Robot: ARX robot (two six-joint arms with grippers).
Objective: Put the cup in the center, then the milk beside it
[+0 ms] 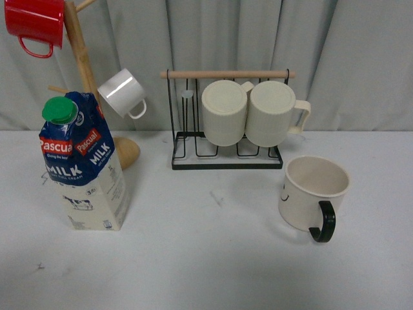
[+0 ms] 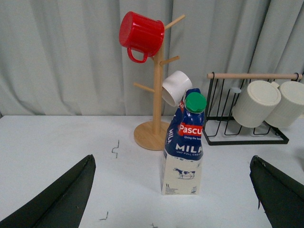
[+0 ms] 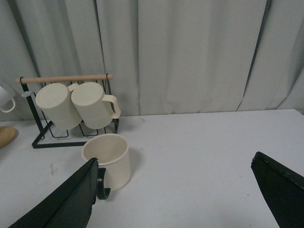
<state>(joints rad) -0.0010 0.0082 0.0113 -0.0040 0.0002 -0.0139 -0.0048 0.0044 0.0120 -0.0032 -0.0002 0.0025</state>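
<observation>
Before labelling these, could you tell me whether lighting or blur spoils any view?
Front view: soft even light, faint shadow under the cup, milk lettering sharp. Left wrist view: sharp, left gripper fingers dark silhouettes. Right wrist view: slightly soft, no glare, right gripper fingers equally dark.

Five mugs [image 1: 35, 22] [image 1: 121, 92] [image 1: 224, 111] [image 1: 271, 113] [image 1: 302, 201], two racks [image 1: 80, 58] [image 1: 226, 74], one carton [image 1: 84, 161]

Large, wide cream mug [image 1: 308, 197] with a black loop handle: upright, mouth open, nothing visible inside, handle turned toward the front camera, part of a small drawn smiley face showing on its side. It stands in front of the right end of the black wire mug rack with a wooden top bar [image 1: 219, 74], apart from it. Tall milk carton [image 1: 84, 169] with blue top, red "Pascual" label, white "MILK" lettering, green round cap and cream base with a cow drawing: upright, cap on, well to the left of the rack and nearer the camera.
</observation>
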